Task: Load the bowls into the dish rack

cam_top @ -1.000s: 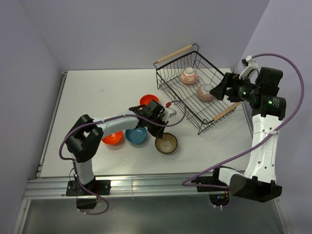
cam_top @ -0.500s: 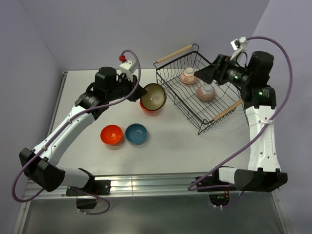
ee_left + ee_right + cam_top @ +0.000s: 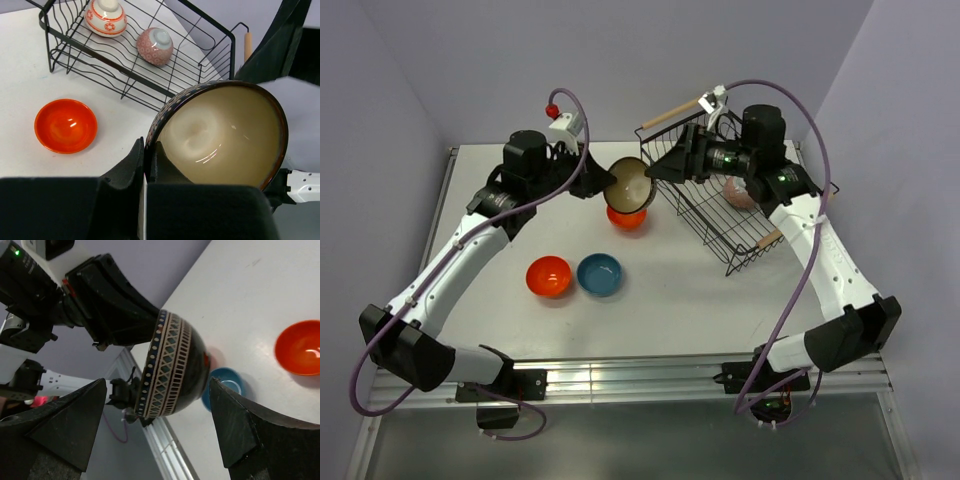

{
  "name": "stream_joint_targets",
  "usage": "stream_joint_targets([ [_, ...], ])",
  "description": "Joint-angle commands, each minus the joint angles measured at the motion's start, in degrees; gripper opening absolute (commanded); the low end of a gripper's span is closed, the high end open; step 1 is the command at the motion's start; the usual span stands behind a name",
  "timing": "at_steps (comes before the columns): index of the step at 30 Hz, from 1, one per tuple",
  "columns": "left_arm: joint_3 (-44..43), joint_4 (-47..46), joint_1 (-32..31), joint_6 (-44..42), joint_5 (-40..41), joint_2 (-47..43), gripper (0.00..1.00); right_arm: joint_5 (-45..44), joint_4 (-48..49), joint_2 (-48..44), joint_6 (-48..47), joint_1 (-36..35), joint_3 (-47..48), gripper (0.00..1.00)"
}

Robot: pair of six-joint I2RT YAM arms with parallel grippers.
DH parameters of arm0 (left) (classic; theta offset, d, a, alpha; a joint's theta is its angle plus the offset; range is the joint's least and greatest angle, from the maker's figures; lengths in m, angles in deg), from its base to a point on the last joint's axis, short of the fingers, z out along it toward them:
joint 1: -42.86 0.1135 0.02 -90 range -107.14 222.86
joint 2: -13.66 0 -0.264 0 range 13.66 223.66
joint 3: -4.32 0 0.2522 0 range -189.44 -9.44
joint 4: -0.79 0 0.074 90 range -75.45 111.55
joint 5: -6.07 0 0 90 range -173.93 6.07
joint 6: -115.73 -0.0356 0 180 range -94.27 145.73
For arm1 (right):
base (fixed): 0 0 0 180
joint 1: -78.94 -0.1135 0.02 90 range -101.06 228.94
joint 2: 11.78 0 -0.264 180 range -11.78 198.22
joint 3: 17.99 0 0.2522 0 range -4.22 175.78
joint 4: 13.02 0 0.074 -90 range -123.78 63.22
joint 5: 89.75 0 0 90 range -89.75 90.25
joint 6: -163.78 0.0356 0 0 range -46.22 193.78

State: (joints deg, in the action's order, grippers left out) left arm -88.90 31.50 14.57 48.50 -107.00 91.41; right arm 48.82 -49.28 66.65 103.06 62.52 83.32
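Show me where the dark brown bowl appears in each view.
Top external: dark brown bowl upper centre, left of the dish rack.
Left wrist: it fills the lower right.
Right wrist: centre, patterned outside showing.
Shared landmark: left fingers gripping its rim.

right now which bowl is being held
The dark brown bowl with the beige inside, clamped at its rim by the left pincer. The others rest on the table or in the dish rack.

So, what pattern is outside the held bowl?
Dark bowl, beige lattice bands and dots; clearest in right wrist view.
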Motion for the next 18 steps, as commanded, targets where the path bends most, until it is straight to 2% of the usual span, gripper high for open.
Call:
stream_joint_targets([
  [1,-2.45,-6.58,0.78,3.25,-1.46,-0.33,0.00,-1.38,5.27,1.63,4.20,-2.90,-0.36,0.90],
  [14,-2.19,-8.42,3.86,6.32,-2.59,-0.15,0.00,-1.47,7.82,2.86,8.25,-5.37,-5.37,0.90],
  [18,-2.37,-9.13,4.48,7.29,-3.47,0.11,0.00,1.25,10.97,3.74,13.51,-5.63,-6.25,0.91],
])
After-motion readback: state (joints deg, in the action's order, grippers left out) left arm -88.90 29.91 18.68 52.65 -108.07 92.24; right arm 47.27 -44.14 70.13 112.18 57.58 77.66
